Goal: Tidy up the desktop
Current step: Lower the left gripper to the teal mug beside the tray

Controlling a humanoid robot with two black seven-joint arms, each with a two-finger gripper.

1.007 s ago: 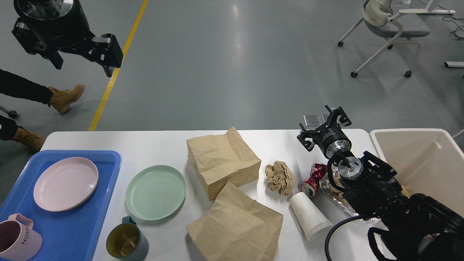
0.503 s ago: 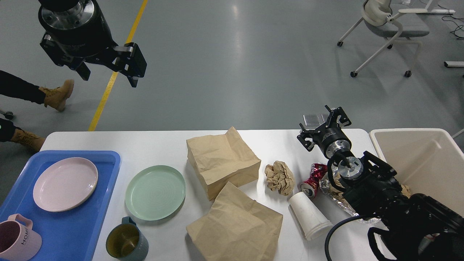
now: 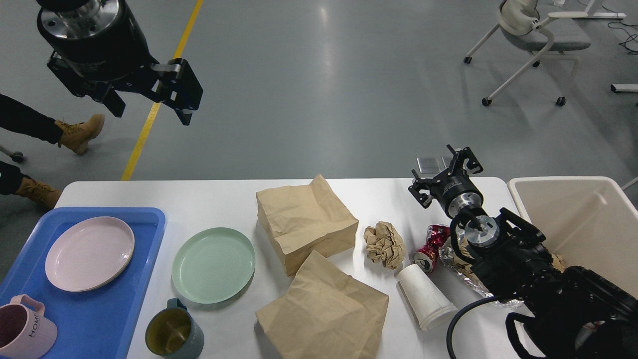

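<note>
My left jaws (image 3: 149, 97) hang high above the floor, beyond the far left corner of the desktop (image 3: 219, 199); fingers spread apart, holding nothing. My right jaws (image 3: 446, 172) sit low over the far right edge of the surface, spread wide open. The white surface spans the lower view, well below the left jaws. On it: a blue tray (image 3: 144, 279) at the left carrying a pink plate (image 3: 89, 253) and pink mug (image 3: 22, 329); a green plate (image 3: 213, 264); a teal mug (image 3: 172, 333); two brown paper bags (image 3: 304, 224); a crumpled paper ball (image 3: 385, 244); a crushed red can (image 3: 431, 247); a white paper cup (image 3: 426, 296). A beige bin (image 3: 578, 219) stands at the right end.
</note>
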